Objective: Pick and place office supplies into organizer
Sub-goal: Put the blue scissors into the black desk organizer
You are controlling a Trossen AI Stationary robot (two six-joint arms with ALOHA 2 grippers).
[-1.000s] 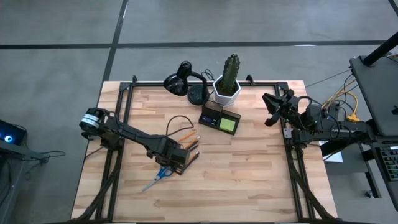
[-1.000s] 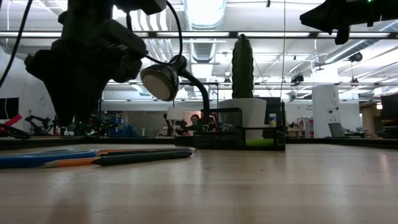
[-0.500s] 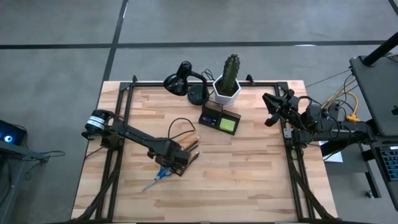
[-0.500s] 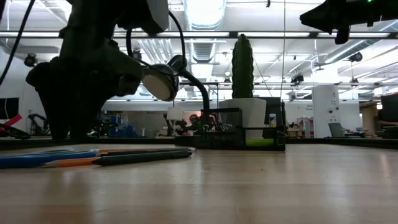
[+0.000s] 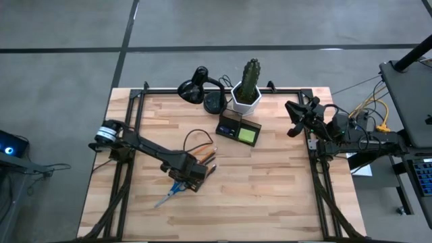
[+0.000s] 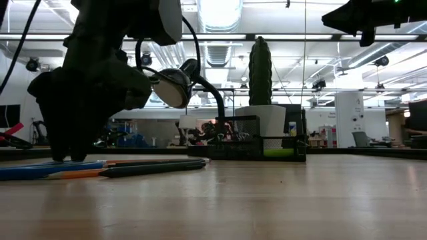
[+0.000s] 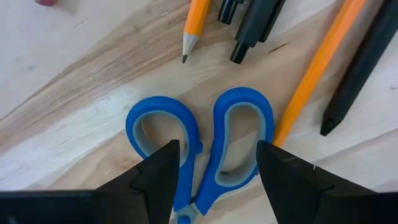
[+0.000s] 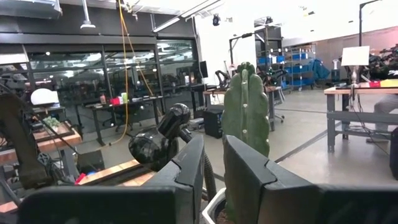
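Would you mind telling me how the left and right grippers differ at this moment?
The left gripper is low over the blue-handled scissors, fingers wide apart astride the handles; the right gripper is raised at the table's right edge, fingers nearly together, holding nothing. Both have dark fingers.

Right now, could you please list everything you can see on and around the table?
scissors: one, blue handles, flat on the table under the left hand.
pencils: three, orange, beside the scissors.
pens: several, dark, beside the pencils.
organizer: one, dark, near the table's far edge.
sticky-note pad: one, lime green, in the organizer.
cactus pot: one, white, behind the organizer.
desk lamp: one, black, far edge.
left hand: open, over the scissors.
right hand: raised, empty, at the table's right edge.
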